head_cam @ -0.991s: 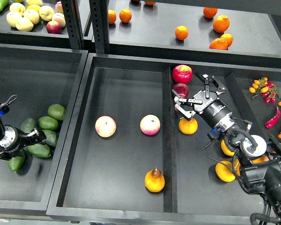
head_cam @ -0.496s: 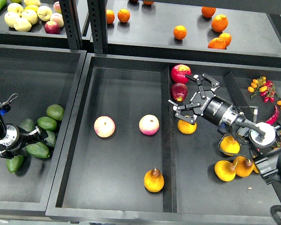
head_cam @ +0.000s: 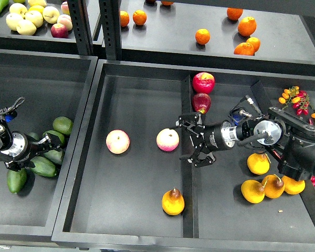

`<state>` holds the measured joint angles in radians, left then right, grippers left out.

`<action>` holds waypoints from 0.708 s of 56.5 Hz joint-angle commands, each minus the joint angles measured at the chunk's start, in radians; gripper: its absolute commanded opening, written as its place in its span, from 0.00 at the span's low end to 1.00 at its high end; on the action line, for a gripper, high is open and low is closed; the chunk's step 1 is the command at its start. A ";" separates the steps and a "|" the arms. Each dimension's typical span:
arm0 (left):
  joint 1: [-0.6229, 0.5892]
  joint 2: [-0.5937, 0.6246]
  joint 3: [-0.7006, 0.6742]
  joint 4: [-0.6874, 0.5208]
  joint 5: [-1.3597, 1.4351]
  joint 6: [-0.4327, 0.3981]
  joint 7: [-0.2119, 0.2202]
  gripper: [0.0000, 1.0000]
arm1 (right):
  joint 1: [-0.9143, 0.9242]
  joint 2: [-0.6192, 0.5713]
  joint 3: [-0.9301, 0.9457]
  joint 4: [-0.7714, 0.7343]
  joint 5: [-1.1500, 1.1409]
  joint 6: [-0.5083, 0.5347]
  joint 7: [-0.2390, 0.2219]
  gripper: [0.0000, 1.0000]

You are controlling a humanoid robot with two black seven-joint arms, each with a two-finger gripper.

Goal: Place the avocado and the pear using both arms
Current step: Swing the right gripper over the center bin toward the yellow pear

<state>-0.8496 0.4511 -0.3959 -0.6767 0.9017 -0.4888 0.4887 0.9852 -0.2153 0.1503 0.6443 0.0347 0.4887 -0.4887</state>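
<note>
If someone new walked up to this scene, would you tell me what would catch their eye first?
Probably the right arm's black pincer, spread open over the divider of the big black centre tray, beside a round pink-yellow peach-like fruit. An orange-yellow pear with a brownish neck lies alone near the tray's front. At the far left, the left pincer reaches among a heap of green avocados.

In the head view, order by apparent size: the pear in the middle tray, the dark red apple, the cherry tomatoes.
1. pear
2. dark red apple, partly hidden, so unsure
3. cherry tomatoes, each smallest
</note>
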 commanded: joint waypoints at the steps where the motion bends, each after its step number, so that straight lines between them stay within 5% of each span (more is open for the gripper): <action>1: -0.002 0.001 0.002 0.000 -0.001 0.000 0.000 0.99 | 0.007 0.024 -0.046 0.001 -0.006 0.000 0.000 1.00; 40: -0.008 -0.020 -0.032 0.002 -0.004 0.000 0.000 0.99 | 0.063 0.048 -0.233 0.034 -0.013 0.000 0.000 1.00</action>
<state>-0.8582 0.4328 -0.4233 -0.6749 0.8973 -0.4885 0.4887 1.0469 -0.1632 -0.0444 0.6779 0.0174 0.4887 -0.4886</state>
